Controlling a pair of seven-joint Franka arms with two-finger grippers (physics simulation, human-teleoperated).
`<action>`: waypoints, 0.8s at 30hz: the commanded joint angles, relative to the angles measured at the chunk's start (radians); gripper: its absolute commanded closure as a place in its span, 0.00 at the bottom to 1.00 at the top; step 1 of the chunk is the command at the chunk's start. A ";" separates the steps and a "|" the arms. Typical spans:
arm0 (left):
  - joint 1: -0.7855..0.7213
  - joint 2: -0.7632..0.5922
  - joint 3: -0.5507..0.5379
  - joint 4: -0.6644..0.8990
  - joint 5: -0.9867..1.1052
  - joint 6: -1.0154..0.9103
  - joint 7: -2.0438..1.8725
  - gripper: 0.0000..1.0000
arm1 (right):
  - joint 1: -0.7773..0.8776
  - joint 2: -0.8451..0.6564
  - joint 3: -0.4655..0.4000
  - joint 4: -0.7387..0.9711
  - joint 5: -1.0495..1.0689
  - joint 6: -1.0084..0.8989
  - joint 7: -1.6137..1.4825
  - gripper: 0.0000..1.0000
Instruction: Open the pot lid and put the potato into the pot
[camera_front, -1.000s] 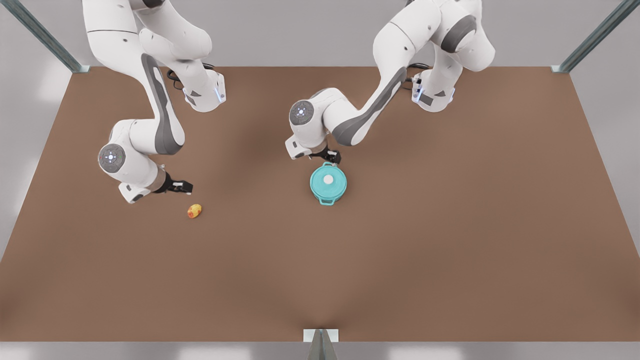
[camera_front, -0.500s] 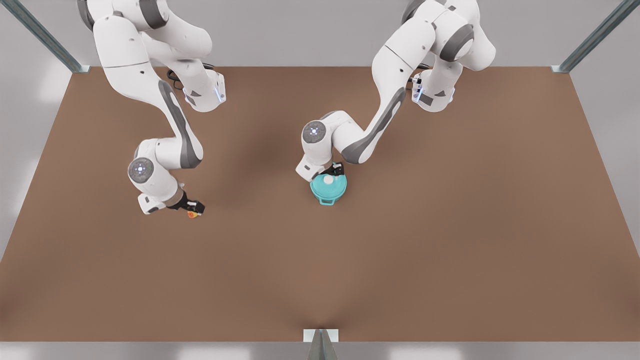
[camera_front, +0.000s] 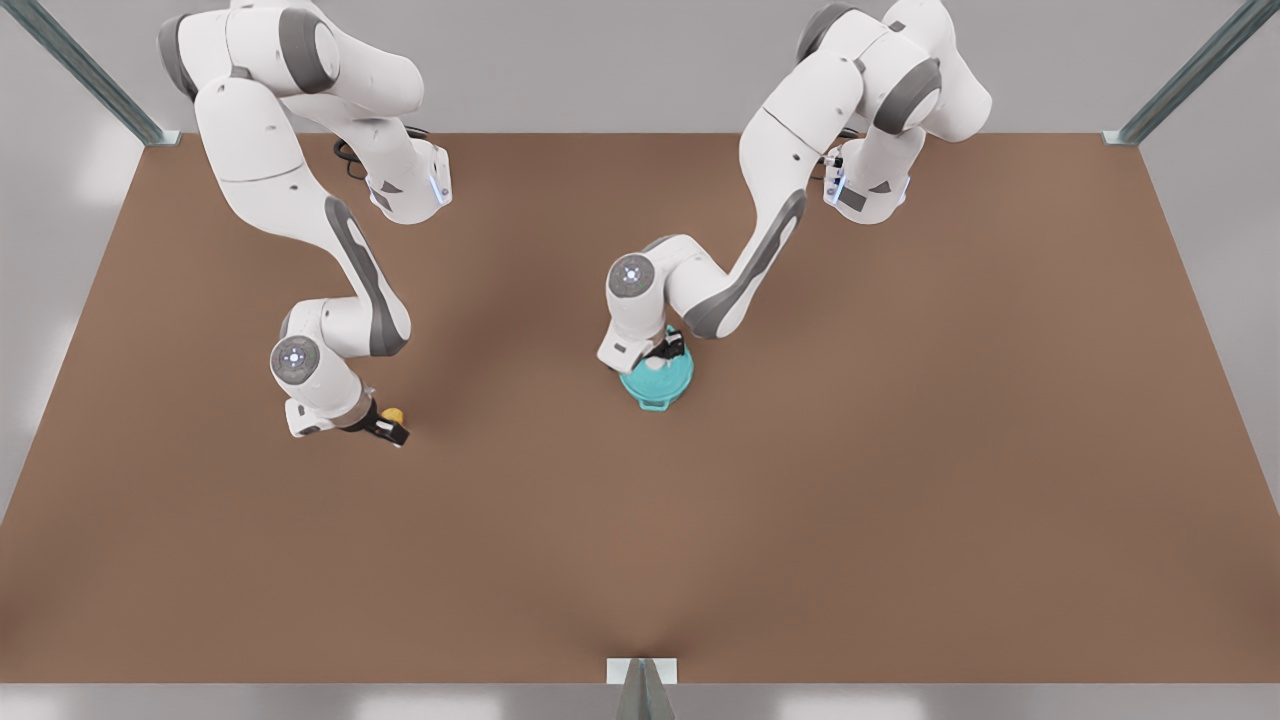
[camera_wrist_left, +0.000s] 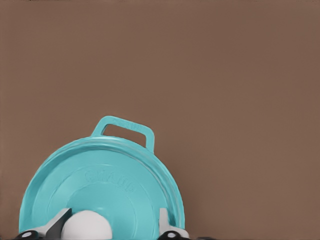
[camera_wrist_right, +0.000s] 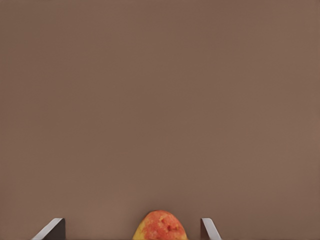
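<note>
Brown tabletop (camera_front: 900, 500) spreads beneath two white Franka arms in a simulated workcell, each arm bent down over its own target. On the front view's right, the left gripper (camera_front: 662, 352) sits low over the pot lid (camera_front: 668, 378), a flat teal disc resting closed on the pot (camera_front: 655, 402), one of whose two loop handles pokes out toward the camera. The left wrist view shows that gripper's two fingers (camera_wrist_left: 55, 225) spread apart on either side of the lid's white knob (camera_wrist_left: 86, 226), with a small gap on one side and a wider one on the other; they straddle the knob without pinching it. The same view shows one of the pot's loop handles (camera_wrist_left: 125, 131) beyond the lid's rim.

On the front view's left, the right gripper (camera_front: 385, 430) is down at the table over the potato (camera_front: 394, 415), a small yellow and orange-red lump that lies on the bare surface well apart from the pot. In the right wrist view the potato (camera_wrist_right: 160, 227) sits between the two fingertips (camera_wrist_right: 52, 229), which stand wide open with clear table showing on both sides of it, so nothing is gripped. The potato rests on the table and the lid covers the pot.
</note>
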 joint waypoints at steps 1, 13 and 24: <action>0.007 -0.006 0.000 0.003 -0.006 -0.006 -0.107 0.43 | 0.003 0.006 -0.001 -0.002 -0.004 0.034 0.100 0.00; 0.323 0.033 0.008 0.180 -0.066 -0.221 0.405 0.55 | 0.000 0.006 -0.001 -0.094 -0.004 0.129 0.097 0.00; 0.388 0.142 0.046 0.180 0.032 -0.017 0.531 0.00 | 0.001 0.015 -0.002 -0.093 -0.004 0.135 0.100 0.30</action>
